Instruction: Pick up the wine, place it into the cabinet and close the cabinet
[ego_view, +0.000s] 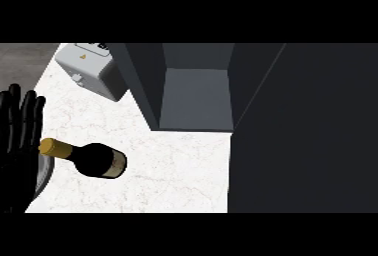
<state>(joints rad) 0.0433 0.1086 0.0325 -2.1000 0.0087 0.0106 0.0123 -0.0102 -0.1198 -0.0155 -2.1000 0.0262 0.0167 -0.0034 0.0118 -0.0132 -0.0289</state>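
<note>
A dark wine bottle (98, 159) with a gold-capped neck stands on the white marble counter (177, 175) at the lower left, seen from above. My left hand (16, 140) is at the view's left edge, fingers straight and pointing up, just left of the bottle's cap, holding nothing. The dark grey cabinet (196, 100) stands open at the top middle, its inside empty. Its open door (303, 130) fills the right side of the view. My right hand does not show.
A white boxy appliance (92, 67) sits at the counter's back left, beside the cabinet's left wall. A grey round rim (46, 175) shows just under the bottle's left side by my hand.
</note>
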